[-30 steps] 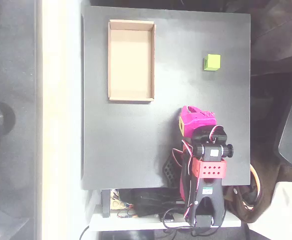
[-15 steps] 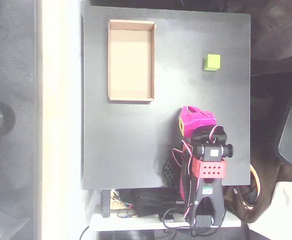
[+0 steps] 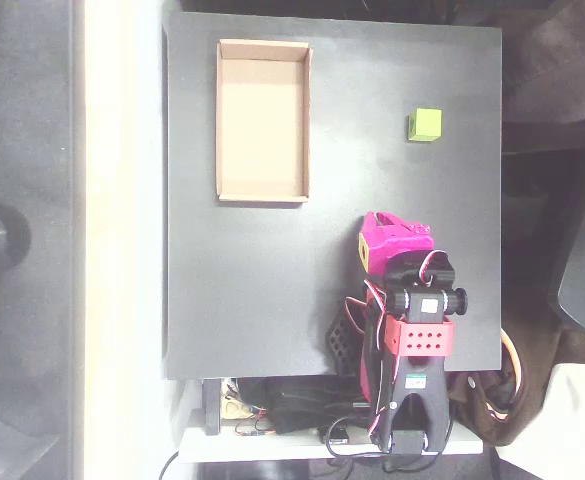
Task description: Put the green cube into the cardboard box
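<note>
Overhead view, by count: 1 green cube (image 3: 425,125), 1 cardboard box (image 3: 263,120), both on 1 black table (image 3: 252,280). Also 1 robot arm (image 3: 407,330), magenta w/ red and black parts, at the table's lower edge, and 1 bundle of cables (image 3: 292,410) beside its base. Total: 2 loose objs, 1 arm, 1 table.

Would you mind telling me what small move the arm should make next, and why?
Probably extend the pincer up the overhead view toward the green cube. The arm sits folded near the table's lower edge, well short of the cube, which lies free and slightly right of the pincer. The cardboard box is empty, so a grasp comes first. Whether the jaws are open cannot be judged.
</note>
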Available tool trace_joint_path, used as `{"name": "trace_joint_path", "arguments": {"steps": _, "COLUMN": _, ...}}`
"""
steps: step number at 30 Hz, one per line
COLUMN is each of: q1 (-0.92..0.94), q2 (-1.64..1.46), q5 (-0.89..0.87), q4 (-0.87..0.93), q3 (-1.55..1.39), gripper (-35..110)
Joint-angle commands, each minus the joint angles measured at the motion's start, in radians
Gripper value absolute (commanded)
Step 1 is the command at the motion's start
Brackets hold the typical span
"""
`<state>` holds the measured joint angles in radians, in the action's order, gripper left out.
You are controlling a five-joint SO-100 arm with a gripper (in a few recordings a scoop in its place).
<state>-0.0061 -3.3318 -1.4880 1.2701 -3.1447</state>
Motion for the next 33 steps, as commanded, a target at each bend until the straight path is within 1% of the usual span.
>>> {"name": "trace_joint_path", "arguments": {"steps": 1, "q1": 0.008, "q2": -0.009, "q5": -0.011, "q4": 0.006, "q3": -0.014, "gripper": 2}}
{"name": "trace_joint_path", "arguments": {"steps": 19, "q1": -0.002, "q2": -0.009, "q5": -0.006, "q4": 0.005, "q3": 0.018, "gripper": 2}}
{"name": "trace_joint_path", "arguments": {"steps": 25, "q1": -0.002, "q2": 0.046, "q5": -0.006, "q4": 0.005, "q3": 0.19, "gripper": 2}}
{"name": "trace_joint_path", "arguments": {"steps": 33, "q1": -0.002, "q2": 0.387, "q5": -0.006, "q4": 0.003, "q3": 0.607, "gripper": 2}}
